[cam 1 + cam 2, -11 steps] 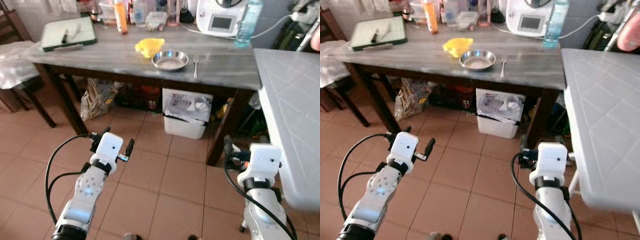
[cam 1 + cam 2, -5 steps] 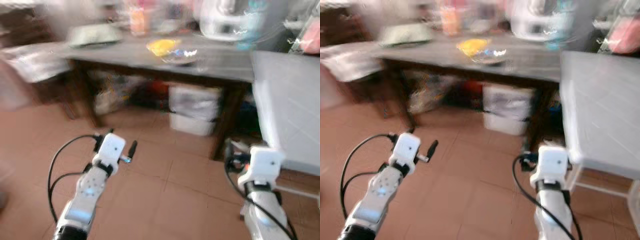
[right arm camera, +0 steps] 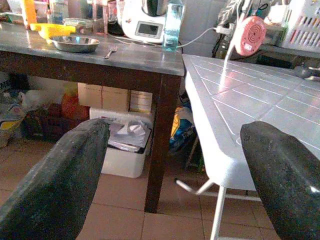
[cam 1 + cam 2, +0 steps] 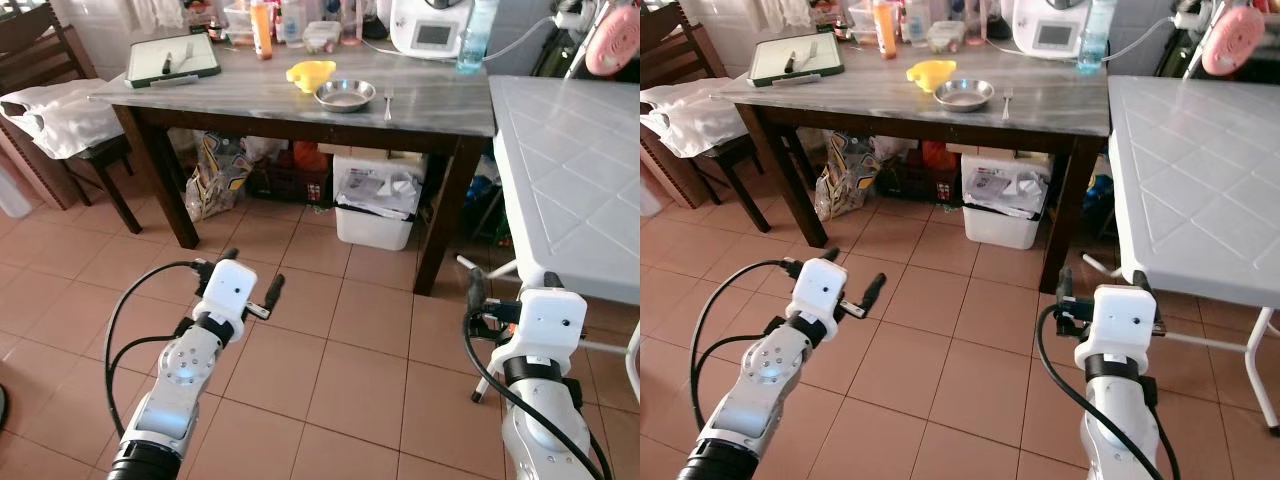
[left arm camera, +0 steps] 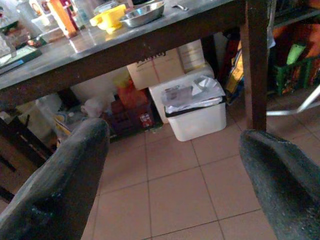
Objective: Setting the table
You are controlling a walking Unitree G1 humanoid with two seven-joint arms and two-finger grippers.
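Nearest us, our left gripper (image 5: 170,175) and right gripper (image 3: 175,165) hang over the tiled floor, fingers spread wide and holding nothing. Further off, on the dark table (image 4: 440,110), sit the steel bowl (image 4: 345,95) and, just beside it, the fork (image 4: 388,98). We judge both light, stiff and slippery (take the bowl by its rim, the fork mid-handle).

One steel bowl (image 4: 345,95), one fork (image 4: 388,101), one yellow dish (image 4: 308,74). Two tables: dark wooden table (image 4: 250,100), white table (image 4: 565,190). One bin (image 4: 375,210), one chair (image 4: 40,70).
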